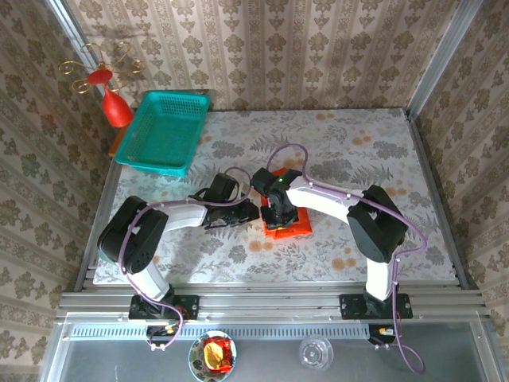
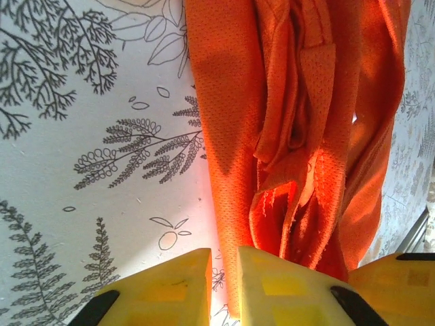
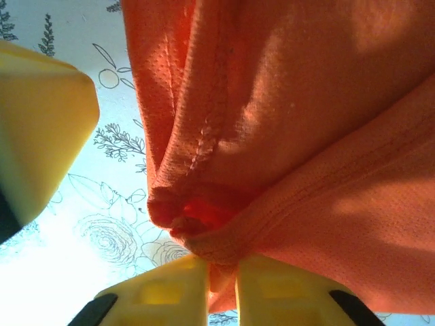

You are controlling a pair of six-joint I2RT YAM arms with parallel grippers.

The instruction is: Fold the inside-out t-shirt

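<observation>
The inside-out t-shirt (image 1: pixel 297 224) is lying in a small, bunched heap at the middle of the table (image 1: pixel 374 151), a little nearer the arms than the far wall. Both arms are bending in over it, so from above an orange-red corner and the lower edge are peeking out past them. Up close from the left wrist, the fabric is hanging in long folds with a ragged stitched edge showing, and its mesh weave is catching bright light. The left gripper (image 2: pixel 223 293) is still part open, and the shirt's edge is showing beyond the narrow slit between its yellow fingers (image 2: pixel 160 292), so it isn't grasping the shirt yet. The right gripper (image 3: pixel 222 285) is clenching a thick gathered knot of the same cloth between its own yellow fingers (image 3: pixel 285 288), with a seam line running up out of the pinch. The two grippers are sitting just beside each other on the heap, and a further yellow block is poking in at the edge of each wrist view. Further out, a teal basket (image 1: pixel 169 98) is resting at the far left corner of the table, well apart from the shirt. A red ornament (image 1: pixel 118 110) with gold wire curls is standing just beyond it against the patterned wall. Purple cables (image 1: pixel 296 148) are looping off both arms
</observation>
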